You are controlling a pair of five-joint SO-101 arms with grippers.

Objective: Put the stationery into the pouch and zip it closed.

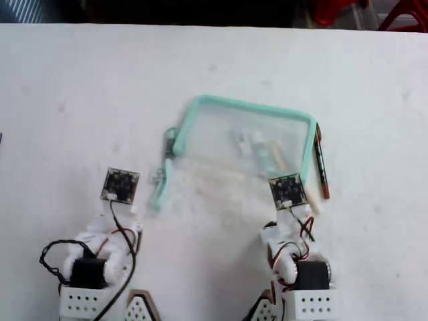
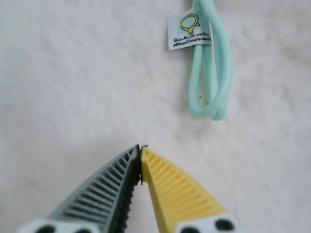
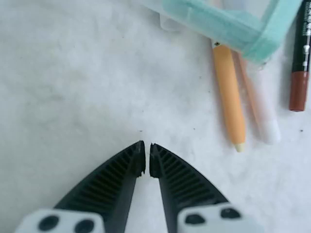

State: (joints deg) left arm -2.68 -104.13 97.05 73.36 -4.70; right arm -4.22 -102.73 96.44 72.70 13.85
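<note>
The left gripper (image 2: 141, 151) and right gripper (image 3: 147, 160) sit closed and empty near the pouch (image 1: 247, 105). Filling looks unfinished. The pen (image 1: 322, 167) beside the pouch likely needs grasping next.

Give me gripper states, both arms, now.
Left gripper: closed, holding nothing, above the table near the pouch strap.
Right gripper: closed, holding nothing, near the orange pen.

pouch (image 3: 218, 22) cropped, pouch contents (image 1: 257, 150) indistinct

Left gripper (image 2: 141, 151) and right gripper (image 3: 147, 162) both hover closed.
</note>
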